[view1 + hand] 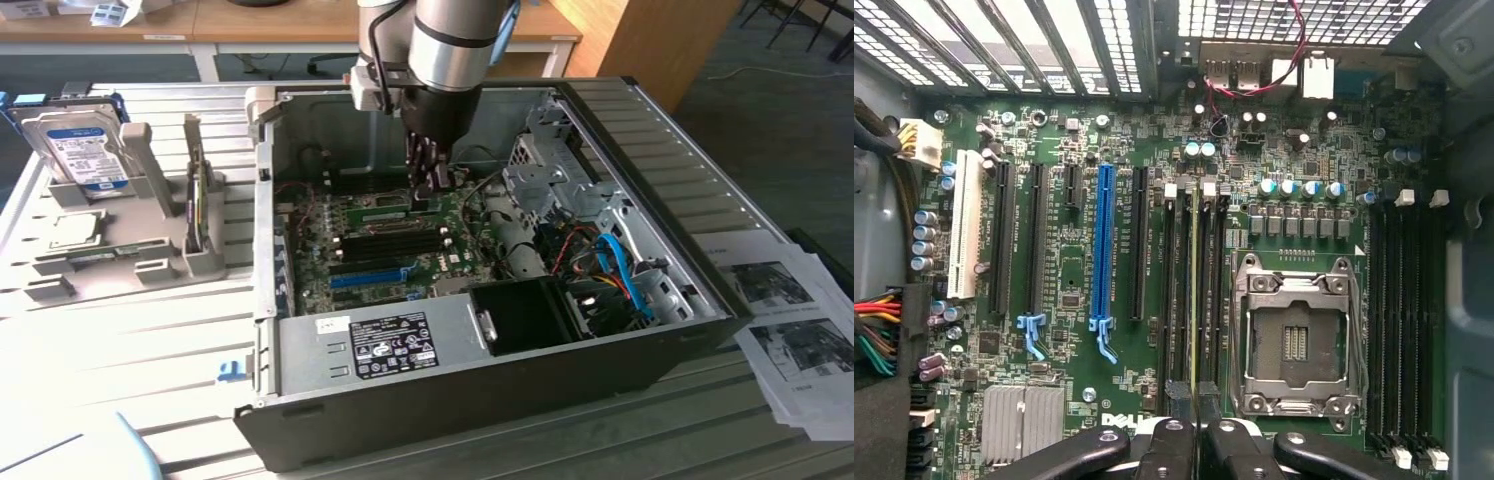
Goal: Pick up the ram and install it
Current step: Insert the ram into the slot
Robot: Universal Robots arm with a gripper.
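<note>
The work surface is a pale slatted table, with wooden desks behind it. On it lies an open computer case, its motherboard facing up. In the exterior view my arm comes straight down into the case. My gripper is low over the board, just above the dark slots beside the long blue slot. At the exterior view's left a grey fixture holds a hard drive upright, and a square silver processor chip lies flat in it. Printed papers lie on the table at the exterior view's right.

From my wrist I look down the board. My gripper is drawn in narrow, the two dark fingers pinched on the near end of the ram. I see the ram edge-on, as a thin green line. It is held on its long edge above the black memory slots, running parallel to them. It lies between the blue slot and the open processor socket. Its far end reaches the white latches at the end of those slots. It is not yet pressed home. A second bank of black slots lies on the other side of the socket, and a ribbed silver heat sink sits near my fingers.
</note>
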